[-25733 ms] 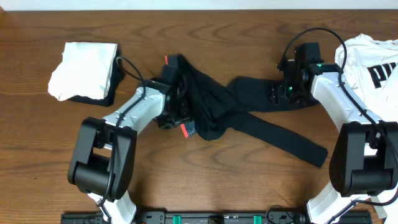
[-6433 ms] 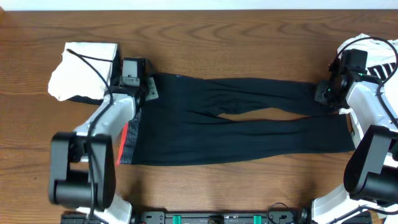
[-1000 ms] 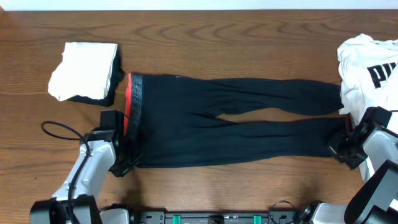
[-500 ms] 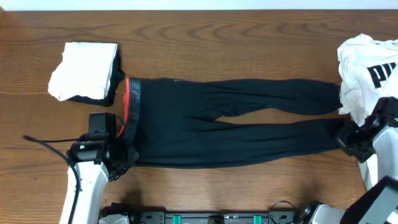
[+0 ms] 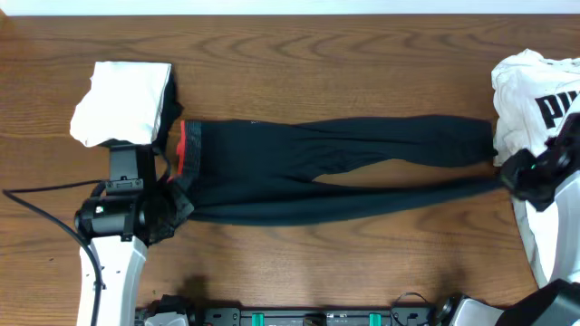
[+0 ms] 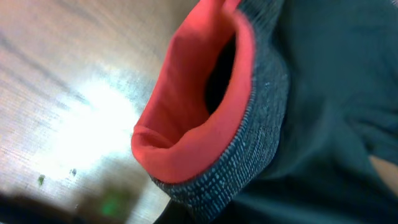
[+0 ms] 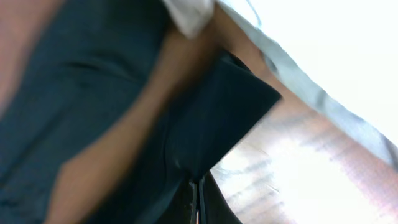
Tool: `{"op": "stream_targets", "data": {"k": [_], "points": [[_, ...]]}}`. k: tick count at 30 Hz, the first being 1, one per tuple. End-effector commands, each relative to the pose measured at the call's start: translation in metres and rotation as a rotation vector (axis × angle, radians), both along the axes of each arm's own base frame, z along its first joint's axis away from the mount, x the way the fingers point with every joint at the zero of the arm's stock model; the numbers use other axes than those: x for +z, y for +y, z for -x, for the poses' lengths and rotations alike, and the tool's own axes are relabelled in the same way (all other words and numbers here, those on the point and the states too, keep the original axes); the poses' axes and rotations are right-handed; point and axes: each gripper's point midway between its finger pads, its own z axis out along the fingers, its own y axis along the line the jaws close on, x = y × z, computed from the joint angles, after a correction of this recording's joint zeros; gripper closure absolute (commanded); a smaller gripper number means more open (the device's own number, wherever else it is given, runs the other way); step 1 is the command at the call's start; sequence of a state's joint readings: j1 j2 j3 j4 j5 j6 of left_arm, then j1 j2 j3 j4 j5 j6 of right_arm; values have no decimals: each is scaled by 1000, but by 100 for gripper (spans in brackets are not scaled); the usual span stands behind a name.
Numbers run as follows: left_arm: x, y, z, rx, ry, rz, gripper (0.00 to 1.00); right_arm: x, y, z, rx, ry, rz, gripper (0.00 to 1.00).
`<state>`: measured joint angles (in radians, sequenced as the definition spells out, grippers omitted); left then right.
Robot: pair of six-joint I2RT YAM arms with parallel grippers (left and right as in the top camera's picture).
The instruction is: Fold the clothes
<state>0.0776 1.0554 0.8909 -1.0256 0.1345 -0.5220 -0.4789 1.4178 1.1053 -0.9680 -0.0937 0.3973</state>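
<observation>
We see the leggings [image 5: 344, 154] stretched lengthwise across the table [image 5: 299, 63], the red-orange waistband [image 5: 190, 149] at the left end and the two legs running right. The left jaws are pressed together on the near corner of the waistband; in the left wrist view the band [image 6: 199, 112] curls open close to the lens, red lining outward, above the wood. The right jaws pinch the cuff [image 5: 491, 184] of the near leg, and in the right wrist view the black fabric [image 7: 236, 106] runs down into the closed tips. A T-shirt [image 5: 535, 100] lies heaped at the right edge, touching the far leg's end just beside the right arm [image 5: 544, 172]. A folded white cloth [image 5: 122, 100] sits near the band's far corner.
</observation>
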Motion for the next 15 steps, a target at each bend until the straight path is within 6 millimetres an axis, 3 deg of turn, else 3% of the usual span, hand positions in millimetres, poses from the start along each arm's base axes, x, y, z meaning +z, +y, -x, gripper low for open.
{"op": "stream_targets", "data": {"k": [1, 4, 8, 15], "points": [[8, 5, -17, -3, -48, -22, 94, 31, 1, -22, 29, -97, 25, 99], [3, 6, -31, -3, -55, -22, 94, 40, -1, -30, 23, -122, 33, 99], [1, 8, -53, -3, -57, -23, 94, 36, -4, -38, 13, -126, 34, 99], [20, 11, -97, -3, -101, -26, 94, 21, -8, -64, 12, -147, 31, 99]]}}
